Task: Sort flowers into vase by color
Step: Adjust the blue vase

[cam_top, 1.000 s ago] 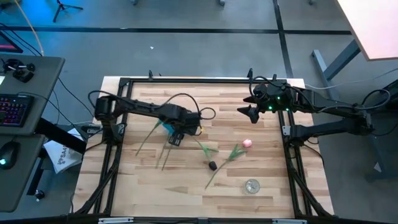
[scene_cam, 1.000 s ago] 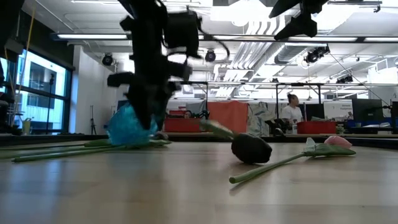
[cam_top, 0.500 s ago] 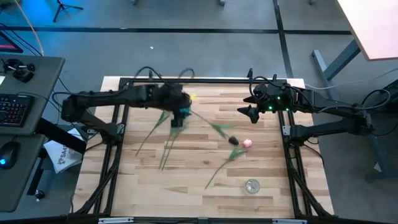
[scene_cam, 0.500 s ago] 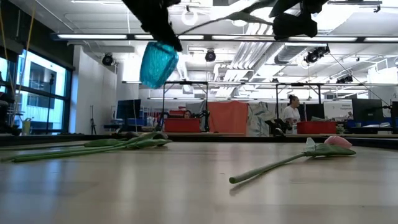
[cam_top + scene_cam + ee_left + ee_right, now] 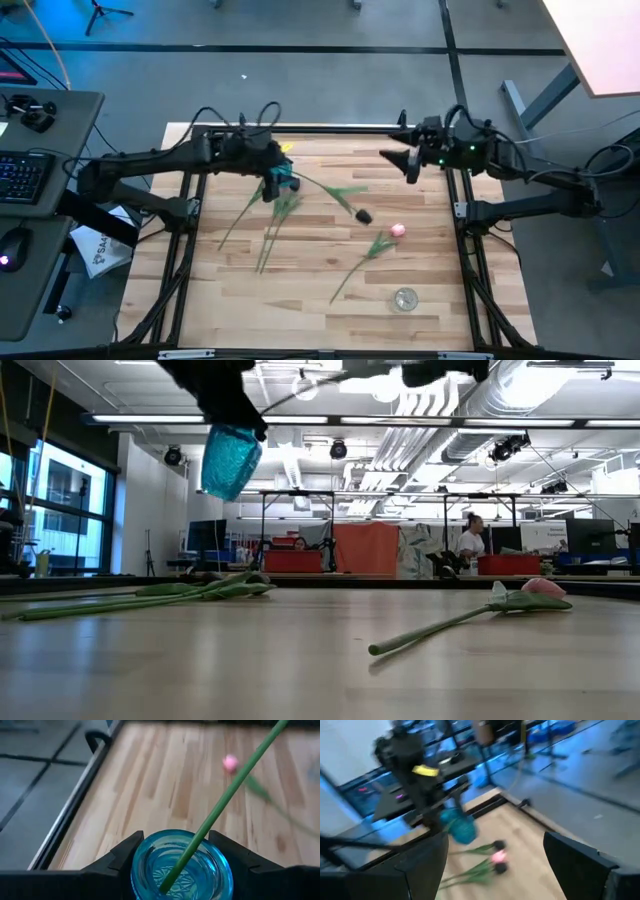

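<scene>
The blue vase's [image 5: 182, 869] base is cut off in the left wrist view; the right wrist view's flowers [image 5: 485, 860] blur together.

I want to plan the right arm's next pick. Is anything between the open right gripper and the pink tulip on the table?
Nothing visible. The right gripper hangs open near the table's far edge; the pink tulip lies on bare wood. The dark tulip, hanging from the blue vase in the left gripper, sits off to one side.
</scene>
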Tool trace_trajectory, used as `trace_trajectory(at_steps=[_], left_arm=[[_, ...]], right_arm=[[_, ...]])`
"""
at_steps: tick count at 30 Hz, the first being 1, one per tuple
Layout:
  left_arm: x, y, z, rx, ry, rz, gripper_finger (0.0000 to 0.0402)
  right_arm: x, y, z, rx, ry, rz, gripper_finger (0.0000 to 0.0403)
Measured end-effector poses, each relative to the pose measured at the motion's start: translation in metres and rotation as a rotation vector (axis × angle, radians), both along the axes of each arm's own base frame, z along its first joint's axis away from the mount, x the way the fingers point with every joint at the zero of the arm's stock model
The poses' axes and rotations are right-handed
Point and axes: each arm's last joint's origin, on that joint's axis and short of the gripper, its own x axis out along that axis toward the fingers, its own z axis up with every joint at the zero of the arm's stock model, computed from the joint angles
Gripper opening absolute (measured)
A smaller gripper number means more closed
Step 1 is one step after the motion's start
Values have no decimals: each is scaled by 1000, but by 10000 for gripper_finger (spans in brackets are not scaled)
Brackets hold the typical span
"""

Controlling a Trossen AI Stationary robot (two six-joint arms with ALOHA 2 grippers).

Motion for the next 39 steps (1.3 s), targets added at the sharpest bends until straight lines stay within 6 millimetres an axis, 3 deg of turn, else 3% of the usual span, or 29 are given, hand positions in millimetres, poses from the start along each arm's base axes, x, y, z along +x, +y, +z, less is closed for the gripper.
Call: trace_trajectory(at_steps=[13, 17, 25, 32, 39], left_arm=[[-44, 12, 24, -81, -549, 184, 173], [-50, 17, 15, -137, -690, 183, 173], [-54, 19, -26, -301, -891, 183, 173], [-59, 18, -36, -380, -992, 221, 173], [-61, 32, -46, -333, -806, 358, 173]], right_arm=[[-1, -1, 6, -58, 2, -35, 321], [-1, -1, 6, -58, -4, -36, 321], [-1, -1, 6, -24, -18, -43, 321], [13, -4, 2, -7, -20, -36, 321], [32, -7, -9, 24, 18, -6, 321]])
